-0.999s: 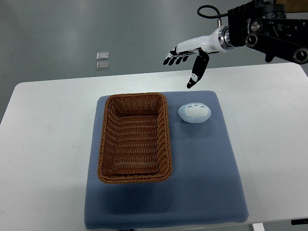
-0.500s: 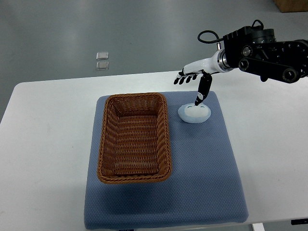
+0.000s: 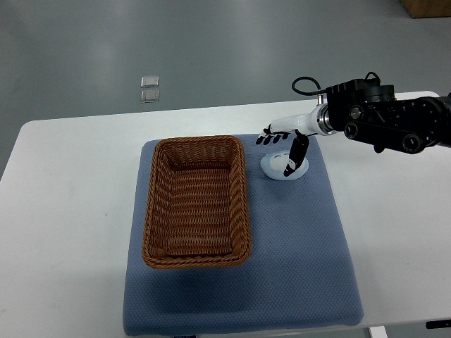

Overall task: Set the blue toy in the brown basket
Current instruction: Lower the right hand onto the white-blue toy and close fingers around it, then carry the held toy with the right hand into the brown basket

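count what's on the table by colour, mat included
blue: 2 (blue toy, mat)
brown: 1 (brown basket)
total: 3
The right robot hand, white and black, is at the toy and not counted.
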{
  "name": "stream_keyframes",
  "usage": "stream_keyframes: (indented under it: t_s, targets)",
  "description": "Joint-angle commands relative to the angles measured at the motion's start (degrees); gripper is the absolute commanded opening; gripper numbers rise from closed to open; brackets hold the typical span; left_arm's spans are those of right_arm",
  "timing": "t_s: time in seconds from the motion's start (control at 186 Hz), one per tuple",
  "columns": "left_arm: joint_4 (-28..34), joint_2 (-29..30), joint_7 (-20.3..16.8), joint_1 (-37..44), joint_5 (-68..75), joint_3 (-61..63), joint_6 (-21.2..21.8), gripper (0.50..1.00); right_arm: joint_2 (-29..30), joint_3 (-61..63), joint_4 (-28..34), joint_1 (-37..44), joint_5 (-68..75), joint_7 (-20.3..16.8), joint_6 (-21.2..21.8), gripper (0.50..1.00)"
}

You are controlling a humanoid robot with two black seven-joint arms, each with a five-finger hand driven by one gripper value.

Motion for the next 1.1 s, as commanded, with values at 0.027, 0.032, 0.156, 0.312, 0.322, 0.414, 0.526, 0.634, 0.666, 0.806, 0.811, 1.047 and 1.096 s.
stream_keyframes:
  t_s: [0.027,0.032,0.156,0.312,0.322,0.414,0.526,0.634,0.666,0.806,0.811,1.047,1.096]
  targets:
    - [0.00,0.00,0.00,0.07,0.00,-0.01,0.02,1.000,0.04,-0.32,-0.39,-1.21,-0.09,0.01,-1.44,0.897]
    - [0.00,0.00,0.00,-0.01,0.00,-0.01,0.02,1.000,0.04,-0.32,-0.39,-1.21,-0.09,0.01,-1.44,0.895]
    - [0.00,0.00,0.00,-0.01,0.00,0.08,-0.07,1.000,0.04,-0.32,-0.39,-2.00,-0.18,0.01,-1.53,0.872]
    - [-0.09,0.00,0.00,-0.01,0.00,-0.01,-0.07,1.000,0.04,-0.41,-0.48,-2.97,-0.26,0.01,-2.32,0.801]
    - [-0.09,0.00,0.00,-0.01,0.00,-0.01,0.02,1.000,0.04,-0.41,-0.39,-2.97,-0.35,0.01,-2.49,0.793]
    - [0.00,0.00,0.00,-0.01,0.00,-0.01,0.02,1.000,0.13,-0.41,-0.39,-3.58,-1.14,0.01,-2.76,0.707]
    - [0.00,0.00,0.00,-0.01,0.00,-0.01,0.02,1.000,0.13,-0.41,-0.48,-4.37,-2.11,0.01,-2.76,0.601]
    - [0.00,0.00,0.00,-0.01,0.00,-0.01,0.02,1.000,-0.05,-0.32,-0.48,-4.20,-2.11,0.01,-2.84,0.500]
    - [0.00,0.00,0.00,-0.01,0.00,-0.10,0.02,1.000,-0.31,-0.32,-0.48,-3.84,-2.02,0.10,-2.76,0.500]
    - [0.00,0.00,0.00,0.07,0.00,-0.01,0.02,1.000,-1.63,0.38,-0.30,-1.91,-1.76,0.10,-1.88,0.500]
    - [0.00,0.00,0.00,0.07,0.00,-0.01,0.02,1.000,-1.63,0.38,-0.30,-1.91,-1.76,0.10,-1.88,0.500]
    - [0.00,0.00,0.00,-0.01,0.00,-0.01,0.02,1.000,-4.00,1.43,4.09,4.77,-0.09,0.54,0.41,0.500]
    - [0.00,0.00,0.00,0.07,0.00,-0.01,0.02,1.000,-3.92,2.66,4.88,5.56,0.88,0.45,0.93,0.500]
